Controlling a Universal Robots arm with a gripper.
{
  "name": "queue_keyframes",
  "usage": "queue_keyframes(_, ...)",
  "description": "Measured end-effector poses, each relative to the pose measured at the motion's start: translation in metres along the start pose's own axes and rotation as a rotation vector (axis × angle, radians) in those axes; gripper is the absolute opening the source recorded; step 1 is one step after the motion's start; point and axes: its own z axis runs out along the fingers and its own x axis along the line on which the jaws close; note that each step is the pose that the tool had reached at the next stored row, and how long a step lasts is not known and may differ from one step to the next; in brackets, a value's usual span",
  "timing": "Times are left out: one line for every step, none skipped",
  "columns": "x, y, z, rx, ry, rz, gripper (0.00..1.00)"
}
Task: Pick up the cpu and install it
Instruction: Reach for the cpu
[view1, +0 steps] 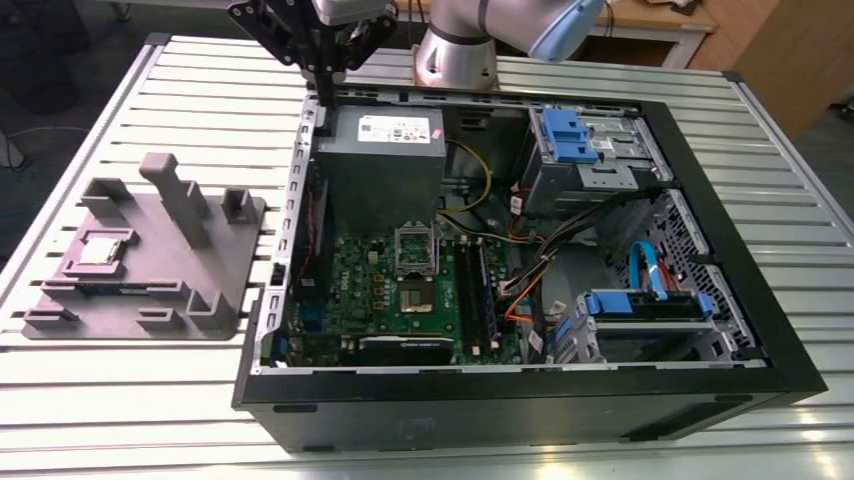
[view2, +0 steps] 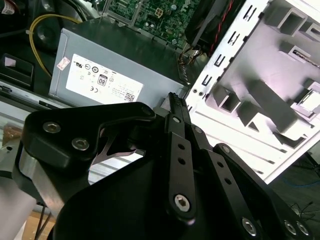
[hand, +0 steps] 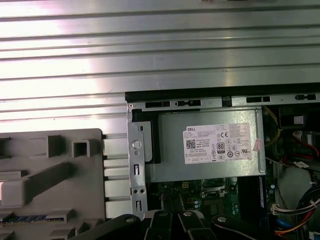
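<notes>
We see the claw (view1: 324, 98) pressed together, holding nothing, over the case (view1: 534, 405) rim, and the cpu (view1: 104, 247) lies well apart in the tray (view1: 230, 262) on the tabletop (view1: 134, 400)

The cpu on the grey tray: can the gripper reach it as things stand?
Probably yes: the cpu lies uncovered on the tray, nothing over it; the gripper hangs over the case edge.

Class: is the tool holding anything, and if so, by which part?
Nothing is held. The tool, fingers together, is above the computer case at its rim; the cpu lies apart on the grey tray.
</notes>
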Motion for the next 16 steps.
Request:
queue_keyframes(0.0004,0.0,0.0,0.0001,0.0,0.0,0.1)
queue_keyframes(0.0008,-0.0001,0.0,0.0001,0.0,0.0,0.1)
queue_keyframes(0.0012,-0.0001,0.0,0.0,0.0,0.0,0.1)
queue_keyframes(0.0016,-0.0001,-0.0001,0.0,0.0,0.0,0.1)
queue_keyframes(0.0021,-0.0002,-0.0001,0.0,0.0,0.0,0.1)
queue_keyframes(0.0025,-0.0002,-0.0001,0.0,0.0,0.0,0.1)
queue_keyframes(0.0029,-0.0002,-0.0001,0.0,0.0,0.0,0.1)
queue_keyframes(0.0033,-0.0003,-0.0001,0.0,0.0,0.0,0.1)
queue_keyframes(0.0037,-0.0003,-0.0001,0.0,0.0,0.0,0.1)
queue_keyframes(0.0041,-0.0003,-0.0001,0.0,0.0,0.0,0.1)
queue_keyframes(0.0045,-0.0003,-0.0001,0.0,0.0,0.0,0.1)
queue_keyframes(0.0049,-0.0004,-0.0001,0.0,0.0,0.0,0.1)
queue_keyframes(0.0052,-0.0004,-0.0001,0.0,0.0,0.0,0.1)
queue_keyframes(0.0056,-0.0004,-0.0001,0.0,0.0,0.0,0.1)
queue_keyframes(0.006,-0.0005,-0.0001,0.0,0.0,0.0,0.1)
queue_keyframes(0.0064,-0.0005,-0.0001,0.0,0.0,0.0,0.1)
